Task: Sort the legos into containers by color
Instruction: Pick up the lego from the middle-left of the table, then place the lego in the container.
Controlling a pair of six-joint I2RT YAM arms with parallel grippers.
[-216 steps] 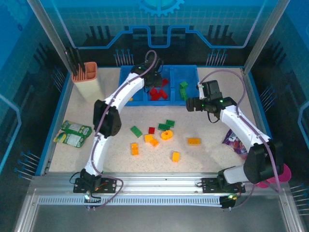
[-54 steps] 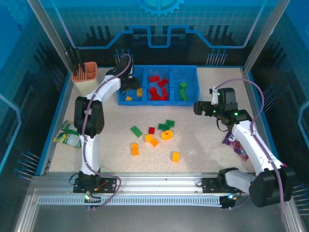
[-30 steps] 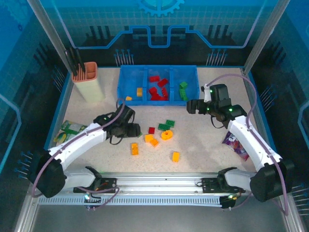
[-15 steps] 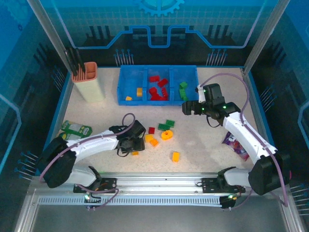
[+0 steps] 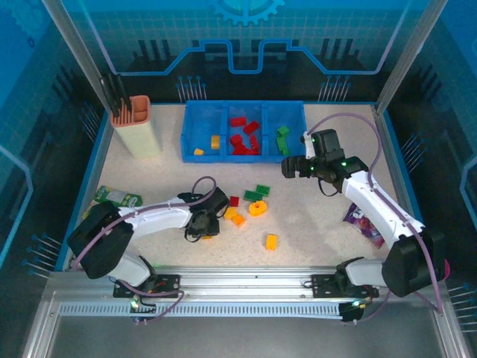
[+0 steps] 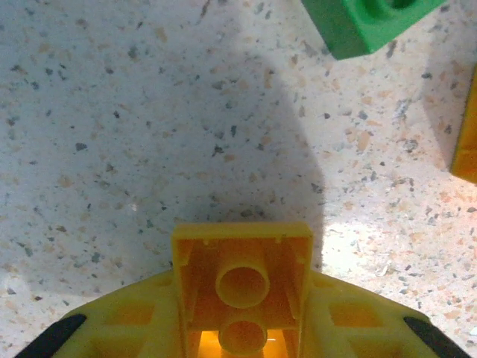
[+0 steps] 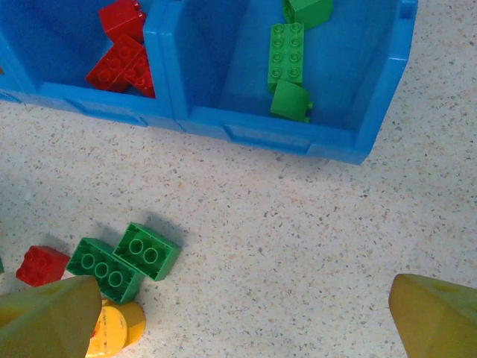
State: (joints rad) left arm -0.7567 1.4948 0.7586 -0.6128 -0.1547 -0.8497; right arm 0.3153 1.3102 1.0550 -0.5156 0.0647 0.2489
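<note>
On the speckled table, left jaws grip a yellow brick; right jaws gape.

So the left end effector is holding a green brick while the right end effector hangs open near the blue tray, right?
No. The brick in the left end effector is yellow, not green; the left wrist view shows it. The right end effector hangs open near the blue tray.

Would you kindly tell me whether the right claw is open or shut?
Open: the right claw has its fingertips far apart at the wrist view's bottom corners, nothing between them.
</note>
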